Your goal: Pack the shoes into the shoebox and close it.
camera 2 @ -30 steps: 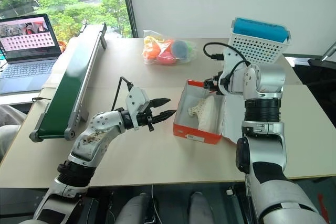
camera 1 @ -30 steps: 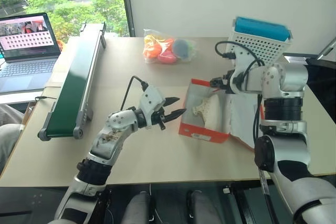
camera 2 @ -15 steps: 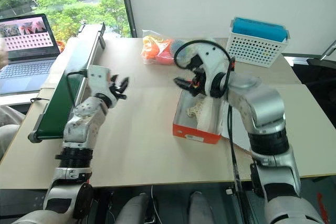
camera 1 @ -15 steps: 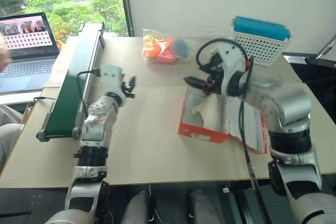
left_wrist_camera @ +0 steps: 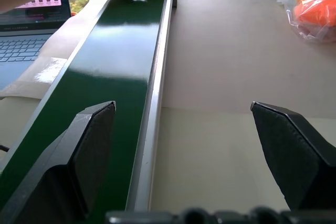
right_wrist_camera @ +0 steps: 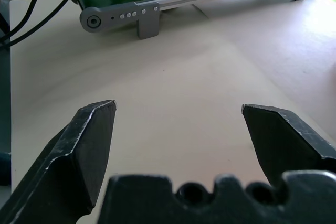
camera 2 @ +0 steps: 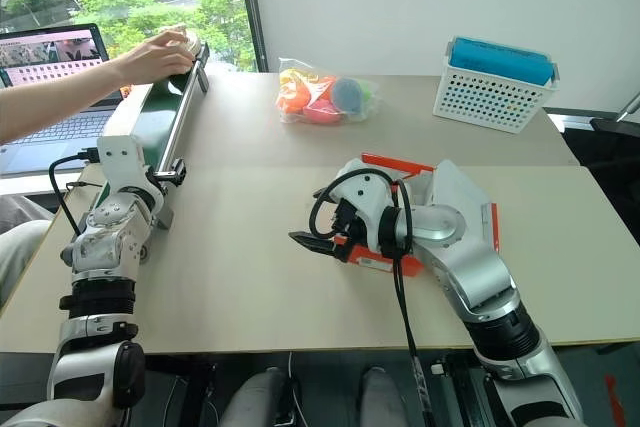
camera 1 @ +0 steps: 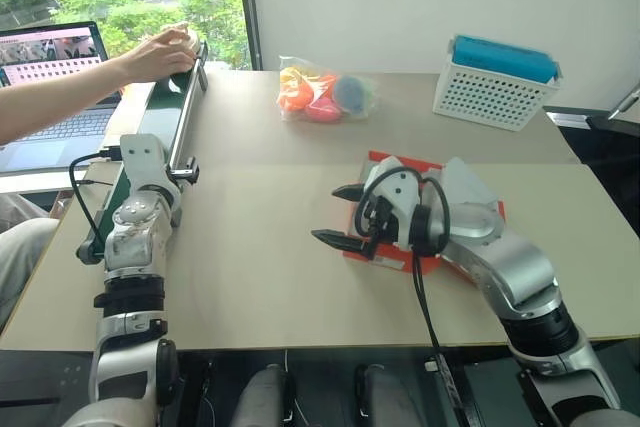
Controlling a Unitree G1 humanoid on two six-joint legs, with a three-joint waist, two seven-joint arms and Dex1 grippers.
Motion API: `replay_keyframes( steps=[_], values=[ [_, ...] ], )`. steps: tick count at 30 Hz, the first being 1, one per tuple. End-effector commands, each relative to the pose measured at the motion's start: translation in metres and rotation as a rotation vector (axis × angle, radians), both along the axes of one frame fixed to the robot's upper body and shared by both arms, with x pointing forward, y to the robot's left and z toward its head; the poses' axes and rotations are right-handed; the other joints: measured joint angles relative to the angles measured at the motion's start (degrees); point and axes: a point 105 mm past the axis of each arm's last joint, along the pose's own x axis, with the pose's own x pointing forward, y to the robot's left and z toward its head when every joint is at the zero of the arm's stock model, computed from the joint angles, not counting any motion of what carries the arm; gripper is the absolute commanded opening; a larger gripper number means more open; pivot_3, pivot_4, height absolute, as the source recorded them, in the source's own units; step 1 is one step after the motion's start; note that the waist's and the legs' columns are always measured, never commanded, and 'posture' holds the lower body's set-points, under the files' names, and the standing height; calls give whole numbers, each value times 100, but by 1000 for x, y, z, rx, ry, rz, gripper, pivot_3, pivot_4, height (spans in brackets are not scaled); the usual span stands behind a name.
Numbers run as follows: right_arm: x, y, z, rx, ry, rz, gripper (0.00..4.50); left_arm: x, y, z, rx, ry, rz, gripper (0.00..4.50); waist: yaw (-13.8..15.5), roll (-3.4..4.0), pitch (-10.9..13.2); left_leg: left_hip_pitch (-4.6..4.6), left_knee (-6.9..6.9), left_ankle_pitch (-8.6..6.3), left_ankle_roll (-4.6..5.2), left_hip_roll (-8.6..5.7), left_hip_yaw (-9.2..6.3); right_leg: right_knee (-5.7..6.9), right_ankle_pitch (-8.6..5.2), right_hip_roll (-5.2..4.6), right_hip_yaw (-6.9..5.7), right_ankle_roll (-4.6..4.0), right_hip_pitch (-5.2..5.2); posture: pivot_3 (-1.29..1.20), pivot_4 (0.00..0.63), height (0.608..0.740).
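The red-orange shoebox [camera 1: 398, 160] lies open on the table right of centre, its pale flap [camera 2: 455, 187] leaning to the right. My right forearm covers most of it, and a pale shoe is in a person's hand at the conveyor's far end. My right gripper [camera 1: 335, 214] hangs open just left of the box's front corner, pointing left over bare table, with nothing between its fingers [right_wrist_camera: 92, 135]. Far to the left, my left gripper [left_wrist_camera: 181, 107] is wide open and empty over the near end of the green conveyor [left_wrist_camera: 121, 72], straddling its metal side rail.
The conveyor [camera 1: 150, 147] runs along the table's left side; a person's hand [camera 1: 160, 52] rests on its far end. A laptop [camera 1: 50, 67] sits beyond it. A clear bag of coloured toys [camera 1: 325, 92] and a white basket with a blue top [camera 1: 497, 82] stand at the back.
My left arm swung left from beside the box to the conveyor and its gripper opened wider. My right arm came down from over the box to its front. A person's arm reached in.
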Motion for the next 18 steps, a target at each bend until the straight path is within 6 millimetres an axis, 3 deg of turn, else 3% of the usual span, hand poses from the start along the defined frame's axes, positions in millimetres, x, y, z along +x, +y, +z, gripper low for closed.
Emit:
replay_keyframes(
  steps=[1, 18],
  values=[
    [4, 0, 10, 56, -60, -42, 4500, -3, 15, 4, 11, 30, 43, 4466, -4, 0, 0, 0, -1, 0, 0, 0, 0, 0, 0, 0, 0, 0, 0, 0, 150, 705],
    [5, 5, -1, 47, -29, -96, 4500, -4, 30, 5, 14, 64, 74, 4466, -2, -3, 0, -1, -1, 1, -3, -1, 1, 2, 0, -1, -1, 0, -1, 0, 150, 705]
  ],
)
